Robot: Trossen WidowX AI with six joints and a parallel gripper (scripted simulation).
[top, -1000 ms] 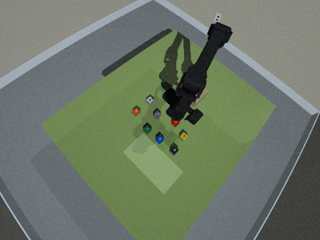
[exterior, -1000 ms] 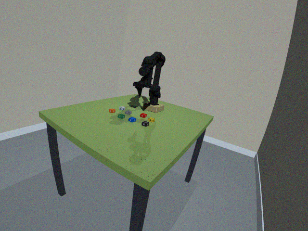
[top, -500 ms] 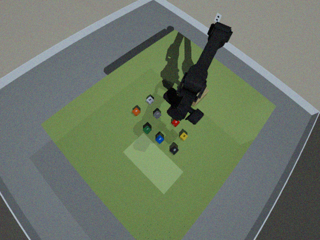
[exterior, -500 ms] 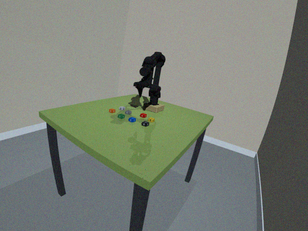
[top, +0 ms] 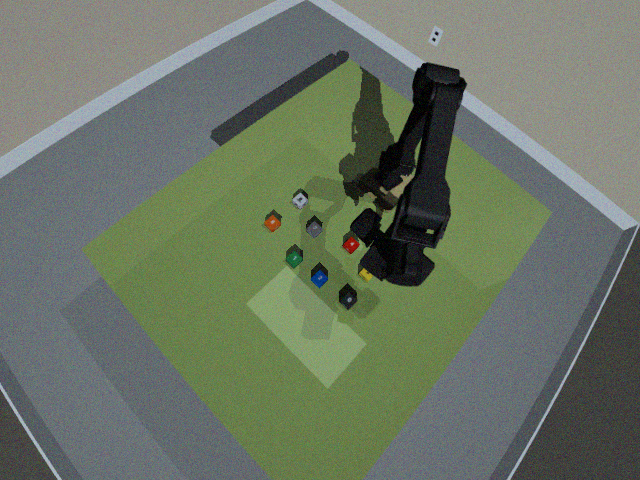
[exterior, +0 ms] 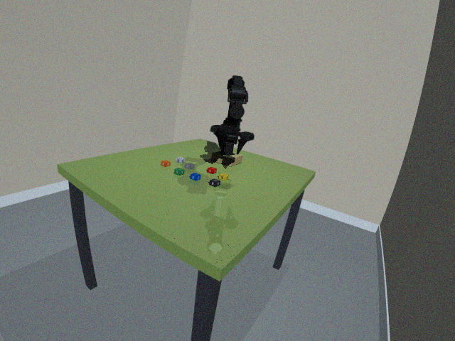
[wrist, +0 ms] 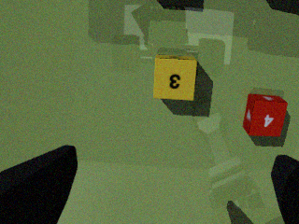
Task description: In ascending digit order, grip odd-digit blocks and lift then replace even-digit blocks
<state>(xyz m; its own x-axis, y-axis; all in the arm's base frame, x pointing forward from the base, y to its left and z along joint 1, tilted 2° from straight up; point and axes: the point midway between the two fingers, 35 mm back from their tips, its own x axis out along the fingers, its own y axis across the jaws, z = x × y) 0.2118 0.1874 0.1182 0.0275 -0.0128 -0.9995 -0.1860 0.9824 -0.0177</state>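
Note:
My gripper [top: 369,242] [wrist: 177,163] is open and empty, above the table near the red and yellow blocks. The yellow block [top: 365,274] [exterior: 223,177] [wrist: 175,79] shows a 3; in the wrist view it lies ahead of the gap between the fingers. The red block [top: 351,244] [exterior: 211,170] [wrist: 265,115] shows a 4, to its right there. A black block [top: 347,297] [exterior: 214,182], blue block [top: 319,279] [exterior: 195,177], green block [top: 294,257] [exterior: 179,171], grey block [top: 314,227] [exterior: 189,166], white block [top: 299,199] [exterior: 180,160] and orange block [top: 272,222] [exterior: 166,163] have digits too small to read surely.
The blocks stand close together on the green table [top: 196,289] [exterior: 146,198]. The arm's tan base [exterior: 237,160] stands behind them. Dark shapes, cut off by the wrist view's top edge, cannot be identified surely. Shadows of the arm fall across the table.

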